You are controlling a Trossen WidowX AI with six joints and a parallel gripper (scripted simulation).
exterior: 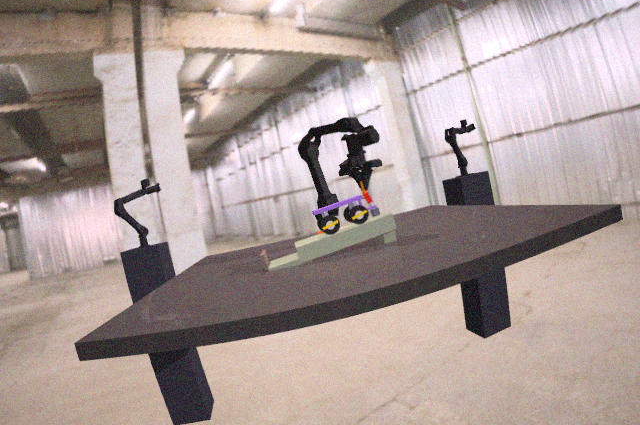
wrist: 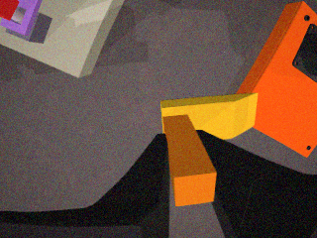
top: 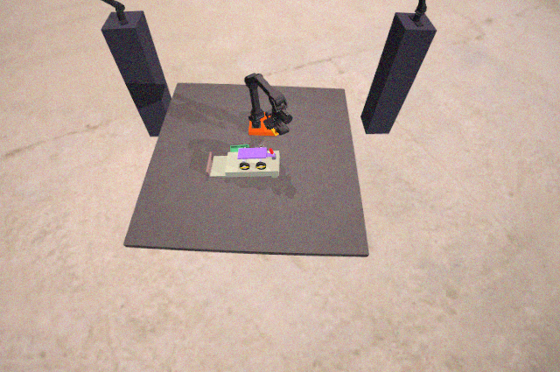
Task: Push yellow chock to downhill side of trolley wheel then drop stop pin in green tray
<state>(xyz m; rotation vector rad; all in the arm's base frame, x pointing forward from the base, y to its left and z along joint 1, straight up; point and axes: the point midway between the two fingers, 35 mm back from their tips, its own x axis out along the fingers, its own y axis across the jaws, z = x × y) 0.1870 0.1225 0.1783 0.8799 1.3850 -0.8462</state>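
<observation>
My gripper [top: 277,129] [wrist: 178,139] is shut on the chock's orange handle. The yellow chock [top: 275,131] [wrist: 213,116] hangs in the air beside the robot's base, clear of the ramp; its black rubber underside is hidden. The trolley, with its purple deck [top: 252,152] [exterior: 337,204] [wrist: 33,14], stands on the pale ramp [top: 218,166] [exterior: 343,242] [wrist: 74,55], wheels on its surface. The red-headed stop pin [top: 271,150] [exterior: 367,197] [wrist: 7,8] stands at the uphill end. The green tray [top: 239,146] is behind the ramp, partly hidden in the top view.
The orange base plate [top: 260,133] [wrist: 282,106] of the arm is behind the ramp, close to the held chock. A reddish end stop [top: 209,163] [exterior: 264,259] stands at the ramp's low end. Two other arms stand on dark pillars [top: 136,60] [top: 400,69] beyond the table.
</observation>
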